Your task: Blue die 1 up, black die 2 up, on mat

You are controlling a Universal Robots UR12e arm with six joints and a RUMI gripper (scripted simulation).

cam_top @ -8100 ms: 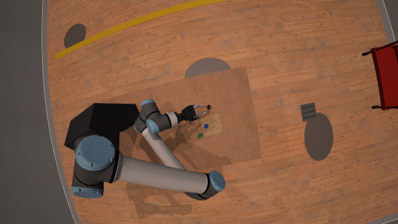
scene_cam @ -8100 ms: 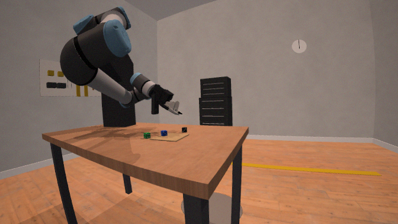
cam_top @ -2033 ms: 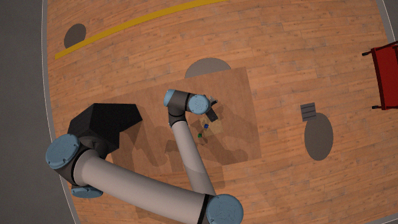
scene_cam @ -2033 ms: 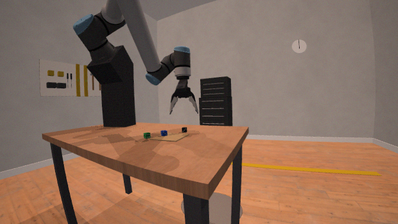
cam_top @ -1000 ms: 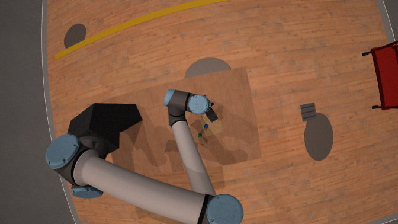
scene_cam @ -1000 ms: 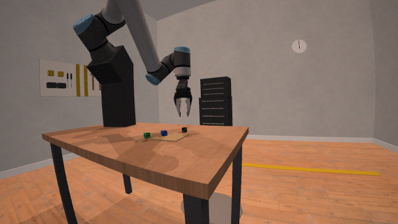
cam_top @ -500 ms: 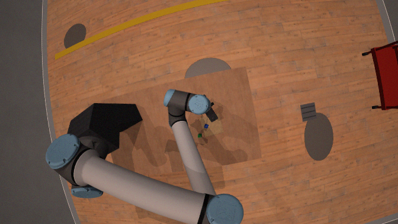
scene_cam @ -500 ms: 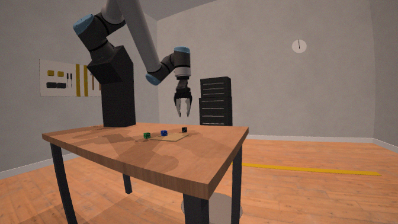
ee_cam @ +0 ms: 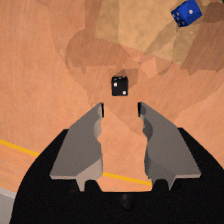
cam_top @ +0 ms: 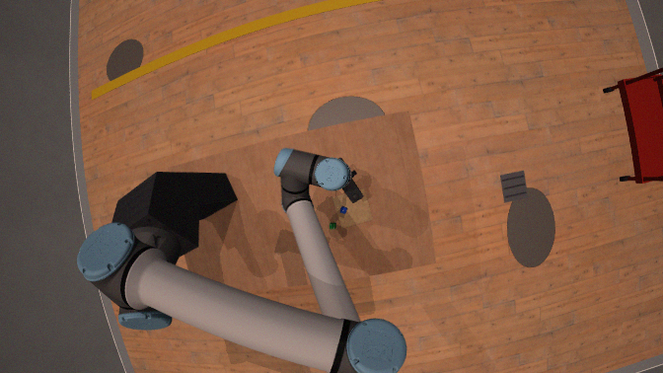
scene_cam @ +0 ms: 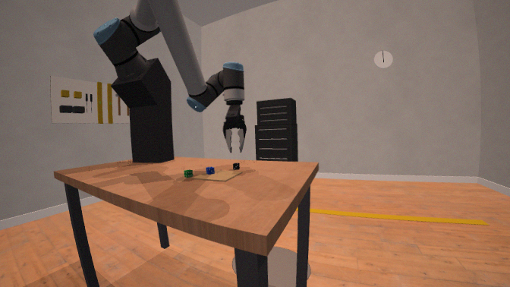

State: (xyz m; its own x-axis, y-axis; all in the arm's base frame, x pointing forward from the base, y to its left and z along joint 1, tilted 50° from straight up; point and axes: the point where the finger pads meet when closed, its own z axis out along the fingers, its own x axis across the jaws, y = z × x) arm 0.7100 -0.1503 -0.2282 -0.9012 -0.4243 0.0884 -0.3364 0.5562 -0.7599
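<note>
1. On our table (cam_top: 395,148) (scene_cam: 243,216) (ee_cam: 40,90), the mat (cam_top: 362,212) (scene_cam: 224,177) (ee_cam: 140,30) awaits black.
2. Our fingers (scene_cam: 228,140) stand partly open, holding nothing.
3. Blue die (cam_top: 343,210) (scene_cam: 210,170) (ee_cam: 186,13): on the mat, seemingly 1 up.
4. Black die (scene_cam: 236,166) (ee_cam: 119,86): off it, seemingly 2 up.

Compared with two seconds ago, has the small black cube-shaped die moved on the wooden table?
No. In the exterior view, the small black die stays just beyond the same far corner of the tan mat.
</note>
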